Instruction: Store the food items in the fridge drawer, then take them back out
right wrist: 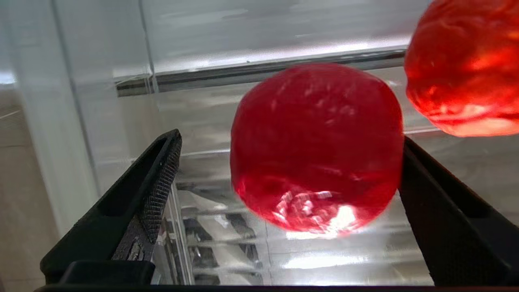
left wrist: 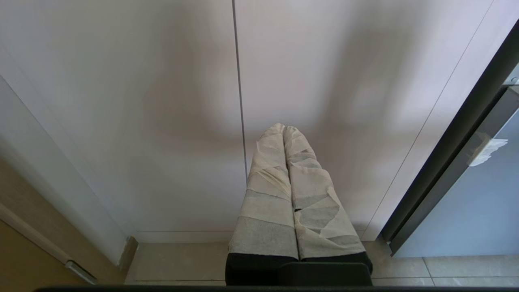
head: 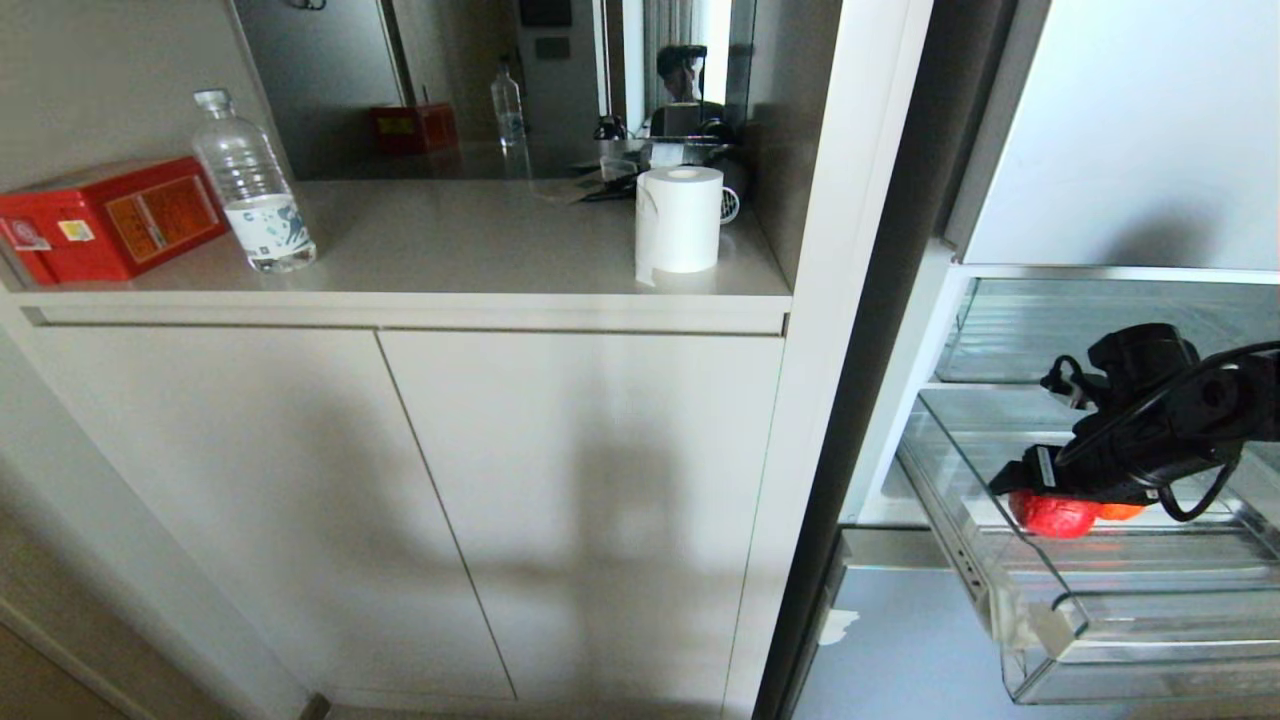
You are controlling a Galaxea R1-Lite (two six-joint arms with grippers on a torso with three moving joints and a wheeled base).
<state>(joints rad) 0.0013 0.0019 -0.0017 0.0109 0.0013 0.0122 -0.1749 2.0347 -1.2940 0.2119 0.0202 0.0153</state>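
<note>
The cabinet (head: 400, 500) fills most of the head view, its two pale doors shut below a counter (head: 450, 240). To its right stands the open fridge (head: 1130, 130), with a clear bin (head: 1010, 330) above and the drawer (head: 1130, 600) pulled out beneath it (a beige tape scrap sits at its front left corner).

On the counter lie a red box (head: 105, 215) at the far left, a water bottle (head: 250, 185) just beside it, and a roll of paper (head: 680, 220) near the right end.

The right gripper (right wrist: 290, 178) reaches down into the drawer from the right. Its black fingers (right wrist: 158, 178) are spread wide on either side of the red piece (right wrist: 316, 148), one finger well clear of it and the other at its edge; no squeeze shows. The red piece sits on the drawer's ribbed floor toward the back, and the orange piece (right wrist: 466, 65) lies just beside it, also in the drawer.

The left gripper (left wrist: 286, 129) hangs parked in front of the cabinet doors, well above the floor, its tape-wrapped fingers (left wrist: 267, 194) pressed together on nothing.
</note>
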